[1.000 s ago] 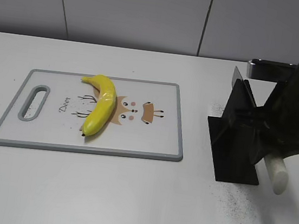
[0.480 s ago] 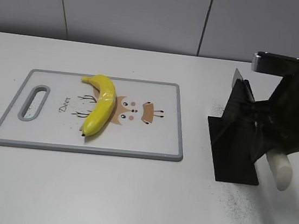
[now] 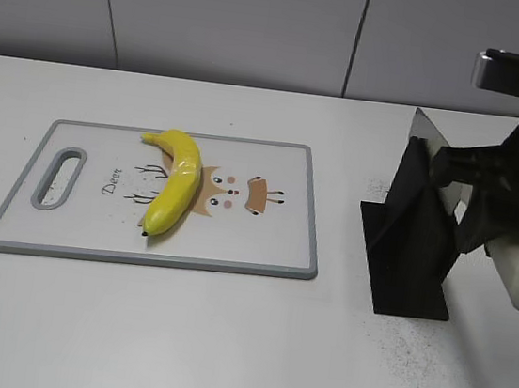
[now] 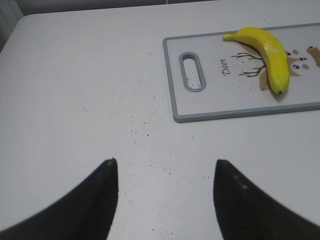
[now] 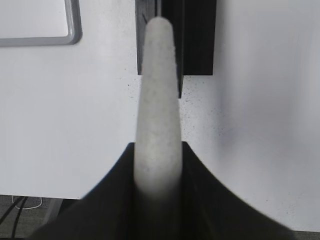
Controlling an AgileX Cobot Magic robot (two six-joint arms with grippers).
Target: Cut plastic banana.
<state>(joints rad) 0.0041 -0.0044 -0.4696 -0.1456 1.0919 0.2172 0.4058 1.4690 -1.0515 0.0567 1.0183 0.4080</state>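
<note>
While the right gripper is clamped on the pale handle of a knife, the blade is only partly drawn out of the black knife stand on the right side of the table. The grey blade tip shows above the top of the stand in the exterior view. The left gripper hangs over bare table with its jaws apart and nothing between them, in front of the near left corner of the cutting board.

The banana lies whole on the board, curved, its dark tip pointing toward the near edge, across the printed deer picture. It is well apart from both grippers.

Judgement: the step in hand is freeing the knife from its stand. To do this well, the pull should follow the line of the slot so the blade does not bind or tip the stand. The grip on the handle looks centred in the wrist view, which favours a steady carry. The blade should clear the stand fully before any sideways travel toward the board. The banana is smooth and rounded and could roll under a cut; the free gripper may need to steady it.
</note>
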